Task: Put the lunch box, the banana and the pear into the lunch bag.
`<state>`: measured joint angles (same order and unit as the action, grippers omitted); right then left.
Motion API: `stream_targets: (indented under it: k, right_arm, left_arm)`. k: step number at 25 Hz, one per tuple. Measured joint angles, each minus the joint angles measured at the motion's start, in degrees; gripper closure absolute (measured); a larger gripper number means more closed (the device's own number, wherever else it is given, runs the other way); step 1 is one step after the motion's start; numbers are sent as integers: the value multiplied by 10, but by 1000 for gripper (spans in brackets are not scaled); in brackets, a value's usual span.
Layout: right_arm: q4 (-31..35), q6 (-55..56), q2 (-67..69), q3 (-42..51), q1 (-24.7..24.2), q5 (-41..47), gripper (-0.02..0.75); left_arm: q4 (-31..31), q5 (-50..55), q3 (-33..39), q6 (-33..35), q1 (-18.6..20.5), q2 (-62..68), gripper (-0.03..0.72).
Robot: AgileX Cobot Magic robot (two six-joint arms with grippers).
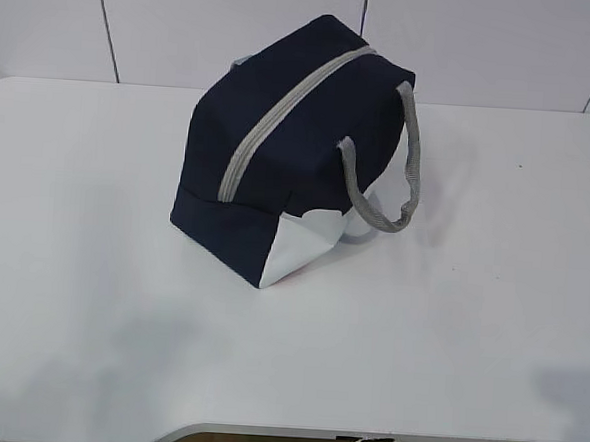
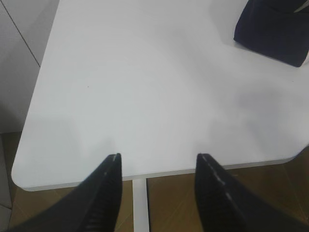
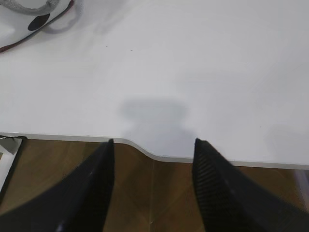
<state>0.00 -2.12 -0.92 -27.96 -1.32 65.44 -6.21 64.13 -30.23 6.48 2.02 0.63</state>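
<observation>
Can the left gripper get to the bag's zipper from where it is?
Probably yes. The left gripper hangs open over the table's near edge, with only bare tabletop between it and the bag. The zipper runs exposed along the top, shut.

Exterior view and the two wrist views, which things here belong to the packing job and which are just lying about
Belong to the job:
- lunch bag, zipped shut, standing on the table
- left tool, open, holding nothing
- right tool, open, holding nothing
The lunch box, banana and pear are not visible in any view.

Just there:
- white table
- wooden floor
</observation>
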Motion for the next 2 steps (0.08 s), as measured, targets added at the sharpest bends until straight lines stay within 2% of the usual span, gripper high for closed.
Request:
stream_targets:
  k: [2]
  right_arm:
    - [0,0,0,0,0,0,318]
  left_arm:
    - [0,0,0,0,0,0,317]
